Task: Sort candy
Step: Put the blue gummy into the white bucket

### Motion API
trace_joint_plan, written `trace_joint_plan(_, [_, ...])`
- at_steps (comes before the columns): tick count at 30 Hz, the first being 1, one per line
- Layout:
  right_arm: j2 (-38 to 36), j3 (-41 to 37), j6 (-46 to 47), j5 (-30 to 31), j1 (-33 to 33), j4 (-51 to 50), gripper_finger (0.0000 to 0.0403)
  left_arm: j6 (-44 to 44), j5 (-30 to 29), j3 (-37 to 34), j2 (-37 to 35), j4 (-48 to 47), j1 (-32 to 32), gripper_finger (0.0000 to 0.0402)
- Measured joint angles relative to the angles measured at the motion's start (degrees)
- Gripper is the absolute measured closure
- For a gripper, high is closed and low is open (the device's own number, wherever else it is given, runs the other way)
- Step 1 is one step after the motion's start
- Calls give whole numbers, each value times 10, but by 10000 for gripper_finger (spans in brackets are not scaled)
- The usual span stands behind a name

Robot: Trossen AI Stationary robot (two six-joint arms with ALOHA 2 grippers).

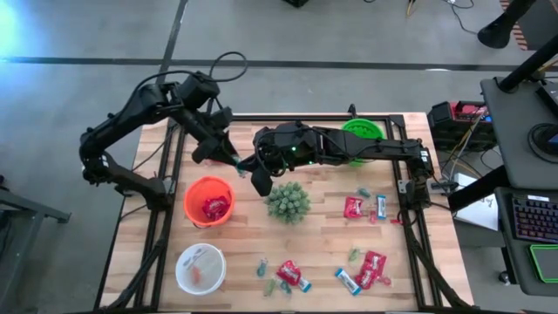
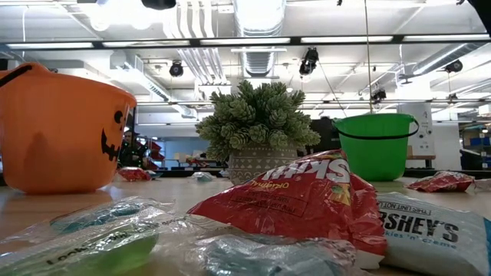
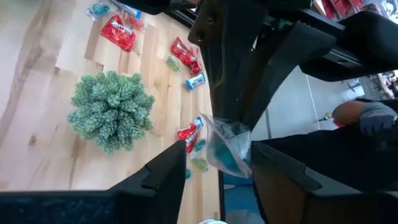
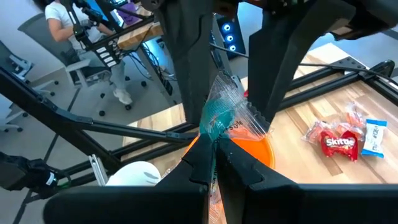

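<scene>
Up near the middle of the high view, my right gripper (image 4: 214, 146) is pinched tight on a teal candy (image 4: 219, 118) while my left gripper (image 3: 214, 163) sits spread around it, handing off so it lands in the right bowl, probably.

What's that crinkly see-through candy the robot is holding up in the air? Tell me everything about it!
The teal candy is a small piece sealed in a clear, crinkly plastic wrapper with a little dark print. The right gripper has its jaws shut on the wrapper's lower edge, holding it up above the table. The left gripper faces it with jaws apart on either side of the wrapper; whether they touch it is unclear. It hangs in the air, off the table.
</scene>
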Motion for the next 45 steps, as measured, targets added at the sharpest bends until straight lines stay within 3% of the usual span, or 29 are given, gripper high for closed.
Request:
trace_joint_plan(6, [0, 0, 1, 0, 0, -2, 394, 18, 1, 0, 1, 0, 0, 288])
trace_joint_plan(14, [0, 0, -1, -1, 0, -4, 393, 49, 1, 0, 1, -1, 0, 393])
trace_joint_plan(24, [0, 0, -2, -8, 0, -3, 382, 56, 2, 0, 1, -3, 0, 399])
trace_joint_plan(30, [0, 2, -2, -28, 0, -2, 324, 58, 3, 0, 1, -22, 0, 401])
trace_joint_plan(35, [-15, 2, -3, -29, -2, -25, 274, 90, 0, -1, -2, -104, -6, 401])
trace_joint_plan(39, [-37, 4, -9, -18, -15, -81, 252, 122, 0, -1, -16, -170, -38, 401])
trace_joint_plan(45, [-54, 3, -10, 15, -36, -142, 241, 93, -8, -1, -45, -168, -121, 402])
